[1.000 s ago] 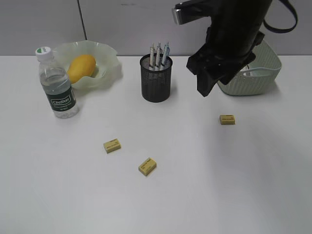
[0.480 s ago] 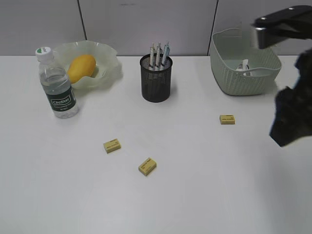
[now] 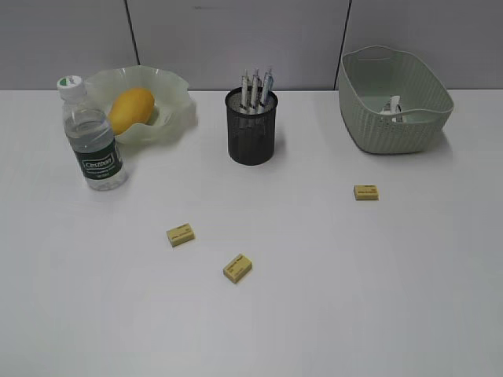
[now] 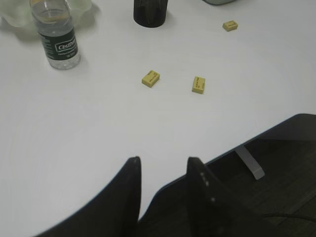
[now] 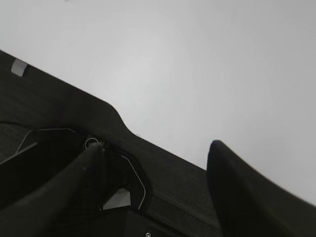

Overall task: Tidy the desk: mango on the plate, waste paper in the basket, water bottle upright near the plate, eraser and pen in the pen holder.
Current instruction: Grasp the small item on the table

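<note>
Lying loose on the desk [image 3: 314,314], three erasers [image 3: 237,268] [image 3: 181,234] [image 3: 365,192] risk skidding under an off-centre pinch (they are small and flat). Holder [image 3: 251,129]: pens [image 3: 255,88]. Plate [image 3: 177,118]: mango [image 3: 130,109], bottle [image 3: 90,137] upright beside. Basket [image 3: 393,133]: paper [image 3: 393,106]. Left gripper [image 4: 163,173] and right gripper [image 5: 153,158] gape empty.

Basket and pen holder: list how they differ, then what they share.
The basket is sage-green plastic with a woven-look wall; the pen holder is black wire mesh. The basket is a wide oval tub, the pen holder a narrower upright cylinder. The basket holds crumpled white paper low inside; pens stick up out of the pen holder. Both stand upright near the back of the desk.
</note>
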